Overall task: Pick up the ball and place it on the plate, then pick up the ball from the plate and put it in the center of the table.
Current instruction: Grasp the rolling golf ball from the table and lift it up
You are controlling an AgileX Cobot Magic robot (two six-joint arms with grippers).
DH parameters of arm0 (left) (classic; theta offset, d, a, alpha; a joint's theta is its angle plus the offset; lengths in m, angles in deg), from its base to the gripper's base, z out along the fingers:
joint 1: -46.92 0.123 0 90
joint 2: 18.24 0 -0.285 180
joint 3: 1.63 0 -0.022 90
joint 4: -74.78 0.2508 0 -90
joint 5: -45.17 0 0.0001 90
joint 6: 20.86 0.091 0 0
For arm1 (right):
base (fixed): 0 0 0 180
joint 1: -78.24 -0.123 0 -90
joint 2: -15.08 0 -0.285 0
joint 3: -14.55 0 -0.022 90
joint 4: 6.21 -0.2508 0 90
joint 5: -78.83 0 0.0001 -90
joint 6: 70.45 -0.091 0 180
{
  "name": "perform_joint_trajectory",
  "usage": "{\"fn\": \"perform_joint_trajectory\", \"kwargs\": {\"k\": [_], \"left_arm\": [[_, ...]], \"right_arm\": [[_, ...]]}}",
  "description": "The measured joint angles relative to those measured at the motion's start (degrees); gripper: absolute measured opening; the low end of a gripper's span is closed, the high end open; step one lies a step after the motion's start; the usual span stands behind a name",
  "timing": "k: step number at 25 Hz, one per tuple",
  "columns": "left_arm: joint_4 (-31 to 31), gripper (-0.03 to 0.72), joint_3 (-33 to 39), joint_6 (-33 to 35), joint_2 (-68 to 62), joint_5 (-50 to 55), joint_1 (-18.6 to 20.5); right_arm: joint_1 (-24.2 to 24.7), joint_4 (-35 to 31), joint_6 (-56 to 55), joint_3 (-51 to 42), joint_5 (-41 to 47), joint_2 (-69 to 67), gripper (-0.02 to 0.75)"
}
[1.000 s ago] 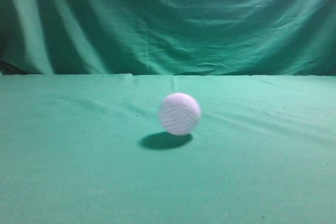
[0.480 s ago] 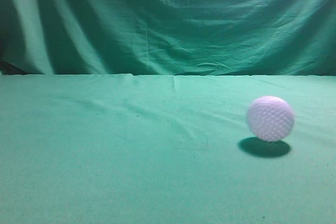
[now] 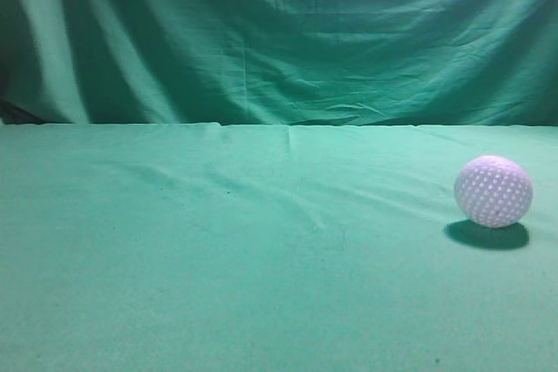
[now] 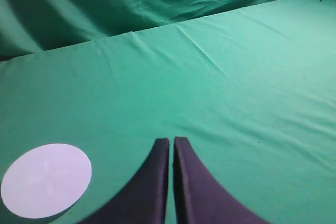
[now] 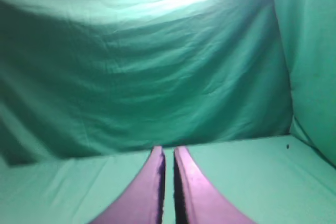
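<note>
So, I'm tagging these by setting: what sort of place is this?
Probably a staged lab tabletop: green cloth covers the table and hangs as a backdrop, with just a ball and a plate.

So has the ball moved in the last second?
Yes. The ball has rolled right across the table, from below the backdrop's middle to near the picture's right edge.

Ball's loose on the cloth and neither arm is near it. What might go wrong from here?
1. The ball sits free near the right edge of the exterior view, on the table; it may roll out of sight.
2. Both hands, left and right, look shut; either must open before grasping.
3. The plate appears only in the left wrist view, away from the ball.
</note>
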Motion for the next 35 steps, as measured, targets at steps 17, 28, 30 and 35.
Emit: {"fn": "perform_joint_trajectory", "kwargs": {"k": [17, 28, 30, 35], "left_arm": [[0.8, 0.0, 1.9, 0.3, 0.1, -3.7, 0.0], [0.8, 0.0, 1.9, 0.3, 0.1, -3.7, 0.0], [0.8, 0.0, 1.9, 0.3, 0.1, -3.7, 0.0], [1.1, 0.0, 1.9, 0.3, 0.1, -3.7, 0.0]], "right_arm": [[-12.3, -1.3, 16.9, 19.4, 37.4, -30.0, 0.049], [-26.9, -0.3, 13.6, 21.6, 34.3, -52.5, 0.049], [-28.2, 1.4, 12.3, 23.5, 33.4, -56.2, 0.049], [-29.9, 4.8, 11.9, 28.8, 31.6, -65.5, 0.095]]}}
